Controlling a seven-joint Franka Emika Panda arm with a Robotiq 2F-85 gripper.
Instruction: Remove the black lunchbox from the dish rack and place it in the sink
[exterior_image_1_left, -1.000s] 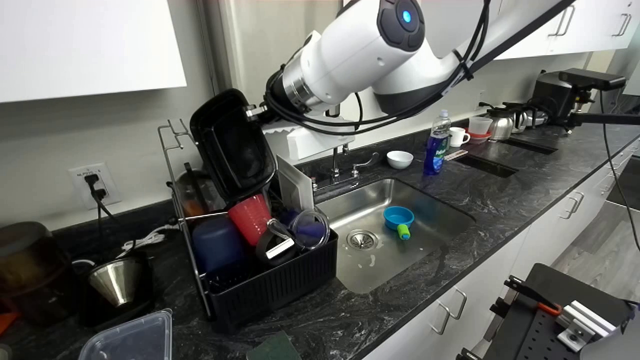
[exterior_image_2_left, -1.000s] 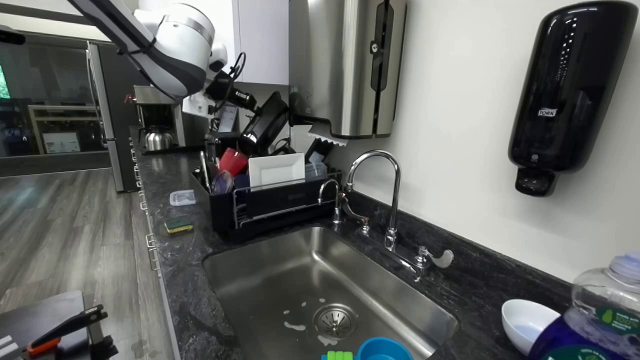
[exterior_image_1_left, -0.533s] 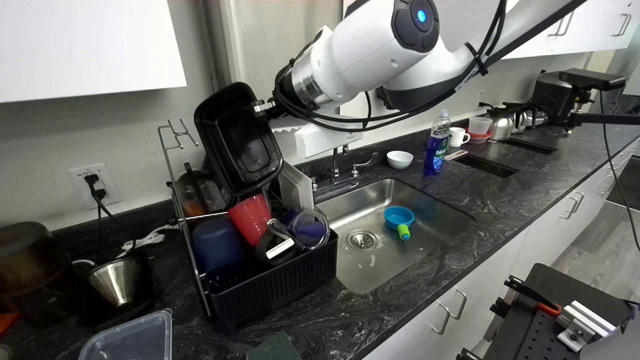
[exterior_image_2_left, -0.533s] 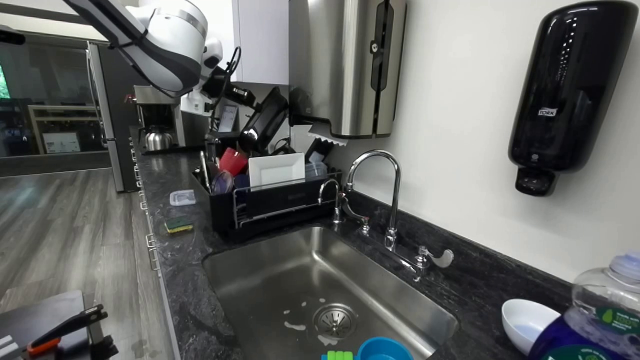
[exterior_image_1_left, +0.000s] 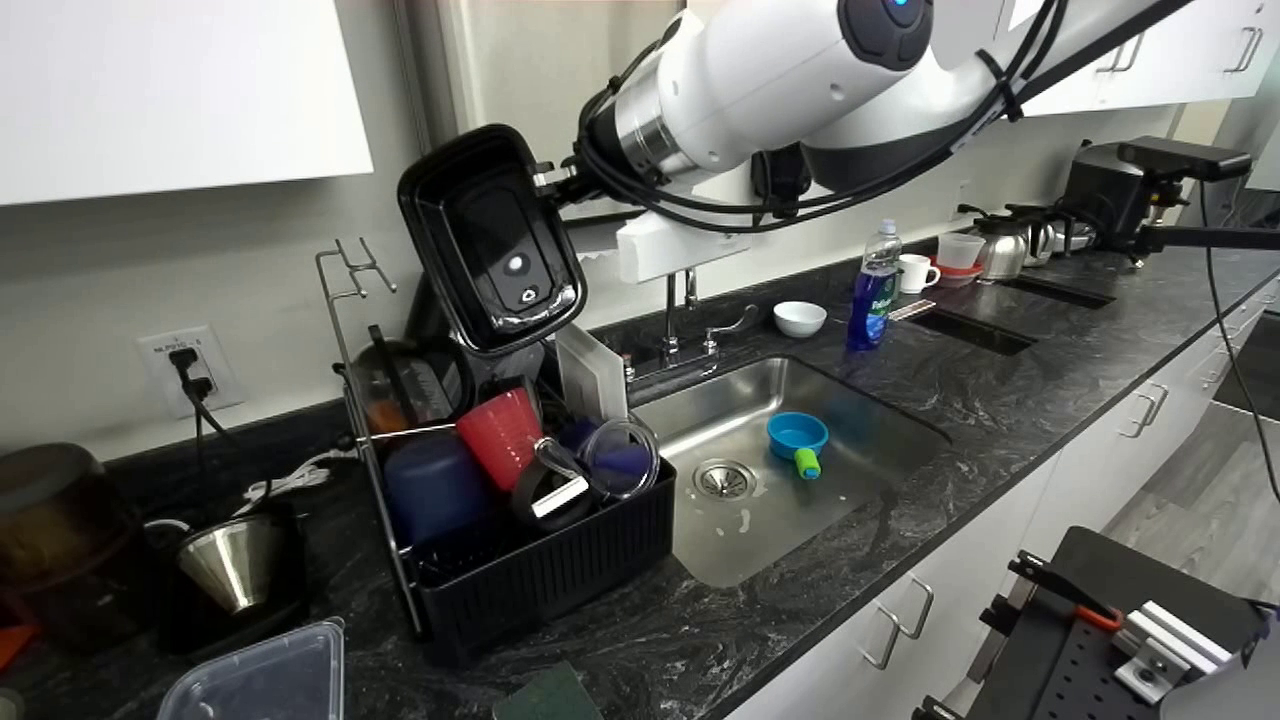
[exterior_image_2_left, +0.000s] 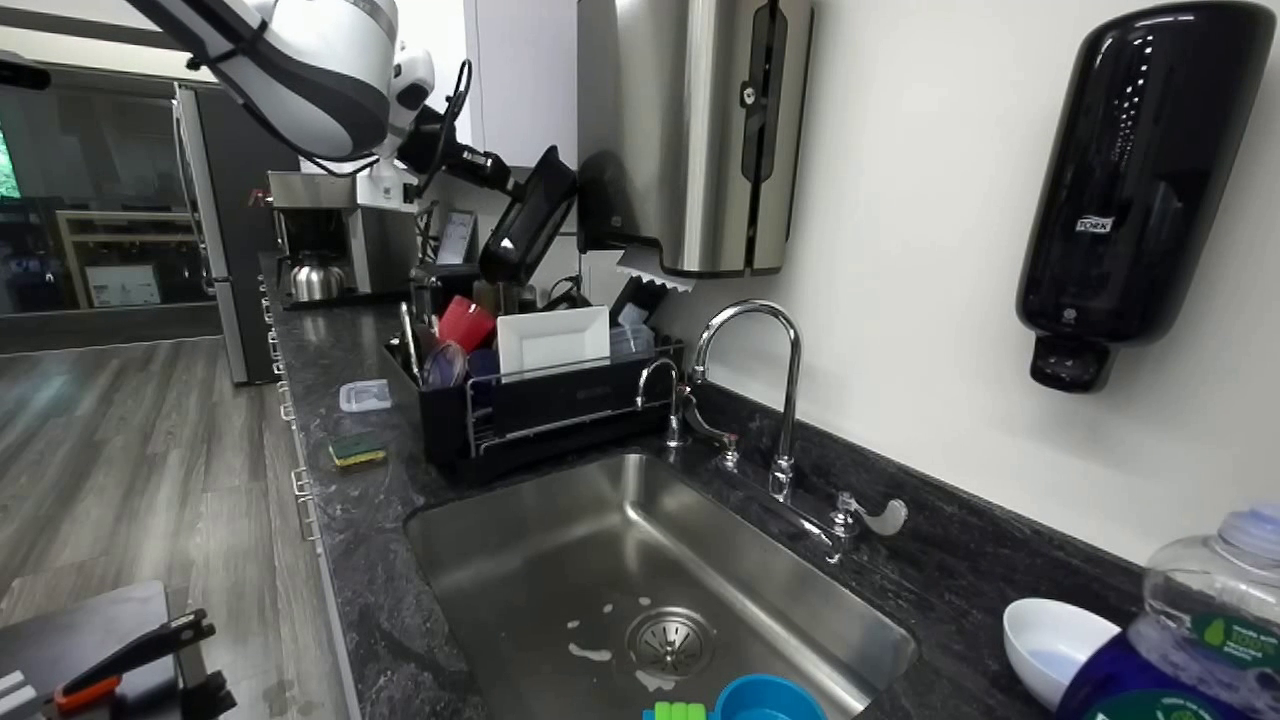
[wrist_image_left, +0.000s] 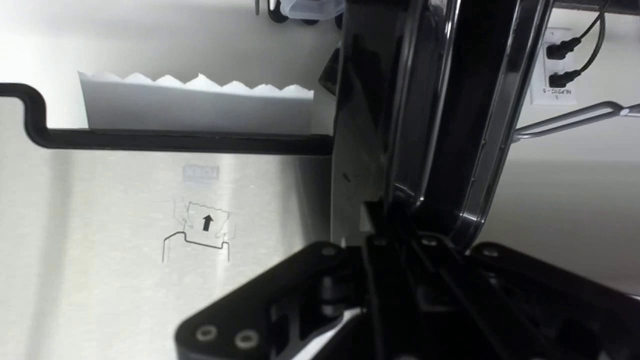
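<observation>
The black lunchbox (exterior_image_1_left: 492, 250) hangs tilted in the air above the dish rack (exterior_image_1_left: 560, 580), its open hollow side showing. My gripper (exterior_image_1_left: 545, 180) is shut on its upper rim. The lunchbox (exterior_image_2_left: 530, 220) shows edge-on in an exterior view, above the rack's black side (exterior_image_2_left: 560, 400), with my gripper (exterior_image_2_left: 513, 190) at its upper part. In the wrist view the lunchbox (wrist_image_left: 455, 110) stretches away from the fingertips (wrist_image_left: 400, 220), which are dark and partly lost against it. The stainless sink (exterior_image_1_left: 740, 530) lies beside the rack; it also shows in an exterior view (exterior_image_2_left: 530, 570).
A red cup (exterior_image_1_left: 500, 435) and a white square plate (exterior_image_2_left: 555, 340) stand in the rack below the lunchbox. A steel towel dispenser (exterior_image_2_left: 690, 130) hangs close by. The faucet (exterior_image_2_left: 790, 400) rises behind the sink. A blue scoop (exterior_image_1_left: 797, 434) lies in the sink.
My gripper and the lunchbox have moved up and slightly right in an exterior view. A gap now shows between the lunchbox and the red cup. The grip looks the same.
</observation>
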